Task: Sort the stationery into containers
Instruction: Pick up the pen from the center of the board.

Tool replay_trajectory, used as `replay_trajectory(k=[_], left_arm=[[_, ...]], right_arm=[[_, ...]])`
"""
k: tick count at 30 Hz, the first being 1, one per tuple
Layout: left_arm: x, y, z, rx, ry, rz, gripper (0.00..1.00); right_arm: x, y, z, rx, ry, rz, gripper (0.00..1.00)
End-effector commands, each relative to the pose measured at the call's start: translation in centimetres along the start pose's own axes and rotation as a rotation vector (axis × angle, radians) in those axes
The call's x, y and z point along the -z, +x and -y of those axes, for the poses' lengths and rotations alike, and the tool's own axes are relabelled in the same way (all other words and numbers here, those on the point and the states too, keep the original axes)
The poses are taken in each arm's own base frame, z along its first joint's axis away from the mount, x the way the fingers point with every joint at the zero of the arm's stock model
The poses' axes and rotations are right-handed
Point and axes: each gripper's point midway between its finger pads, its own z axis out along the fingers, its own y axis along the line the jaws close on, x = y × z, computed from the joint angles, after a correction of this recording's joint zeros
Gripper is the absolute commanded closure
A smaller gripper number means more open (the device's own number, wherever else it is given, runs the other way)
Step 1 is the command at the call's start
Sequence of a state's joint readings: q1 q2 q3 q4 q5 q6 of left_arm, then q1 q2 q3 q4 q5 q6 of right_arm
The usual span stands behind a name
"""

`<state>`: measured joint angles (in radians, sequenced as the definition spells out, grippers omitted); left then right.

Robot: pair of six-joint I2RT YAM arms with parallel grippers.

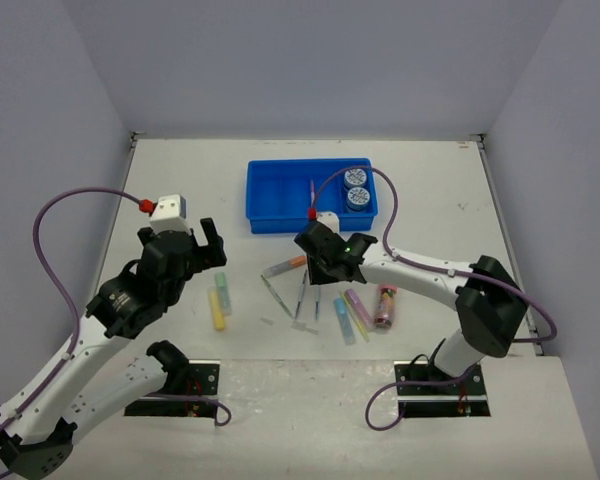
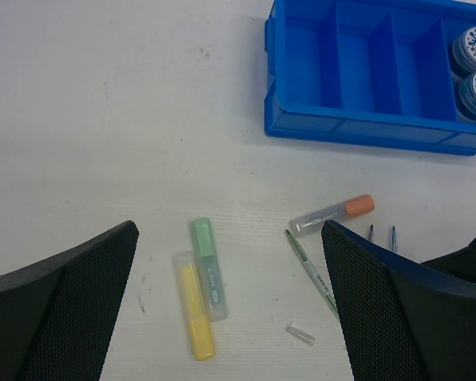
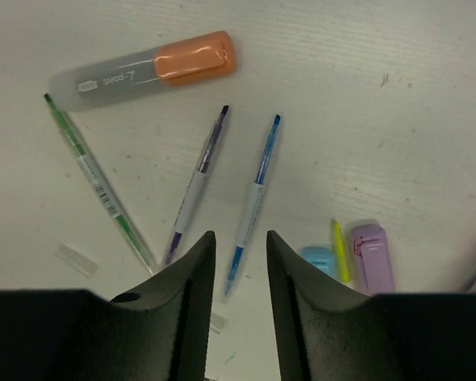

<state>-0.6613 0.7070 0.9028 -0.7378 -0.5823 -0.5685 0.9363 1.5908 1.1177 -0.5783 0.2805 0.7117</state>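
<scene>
White matte table [image 1: 180,190] noted. A shallow bright blue plastic compartment tray [image 1: 280,190] is set far centre. Laid flat nearer:
- yellow pastel marker [image 1: 217,309] against green pastel marker [image 1: 223,290], left
- orange-capped grey marker [image 1: 284,266], thin green pen [image 1: 275,297], thin purple pen [image 3: 198,178], thin blue pen [image 3: 255,190] and small clear cap [image 2: 300,334], centre
- pink patterned tube [image 1: 385,305], right

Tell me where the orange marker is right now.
In the overhead view, the orange marker lies on the table on the near side of the blue tray, left of the right pincer, with the green pen beside it.
</scene>
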Motion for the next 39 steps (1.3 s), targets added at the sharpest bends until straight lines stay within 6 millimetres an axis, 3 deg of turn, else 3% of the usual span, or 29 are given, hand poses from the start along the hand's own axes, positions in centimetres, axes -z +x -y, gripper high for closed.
replay_trajectory(k=[1, 6, 16, 21, 26, 29, 33, 36, 39], left_arm=[[-0.3, -0.1, -0.3, 0.024, -0.032, 0.004, 0.0], [-0.5, 0.2, -0.1, 0.01, -0.027, -0.009, 0.0], [-0.5, 0.1, 0.1, 0.008, -0.012, -0.008, 0.0], [-0.4, 0.1, 0.1, 0.021, -0.016, -0.011, 0.0], [-0.5, 2.1, 0.3, 0.129, -0.045, -0.095, 0.0], [-0.8, 4.9, 0.5, 0.27, -0.102, -0.199, 0.0], [-1.4, 8.9, 2.1, 0.389, -0.102, -0.351, 0.0], [-1.3, 13.4, 3.5, 0.485, -0.097, -0.453, 0.0], [-0.7, 16.6, 4.5, 0.506, -0.132, -0.496, 0.0]], right_arm=[[-1.8, -0.3, 0.0, -0.089, 0.074, 0.028, 0.7], [-3.5, 1.1, -0.5, -0.083, 0.065, -0.021, 0.71], [-5.8, 4.3, 0.7, -0.09, 0.103, -0.092, 0.76], [-6.7, 4.8, 1.2, -0.11, 0.133, -0.095, 0.82], [-6.9, 4.6, 1.5, -0.118, 0.162, -0.085, 1.0], [-4.8, 2.4, 1.8, -0.117, 0.177, -0.024, 1.0], [-1.0, -1.8, 3.0, -0.113, 0.196, 0.104, 1.0], [1.3, -4.7, 4.7, -0.147, 0.182, 0.174, 1.0], [2.7, -6.9, 6.9, -0.18, 0.197, 0.224, 1.0]])
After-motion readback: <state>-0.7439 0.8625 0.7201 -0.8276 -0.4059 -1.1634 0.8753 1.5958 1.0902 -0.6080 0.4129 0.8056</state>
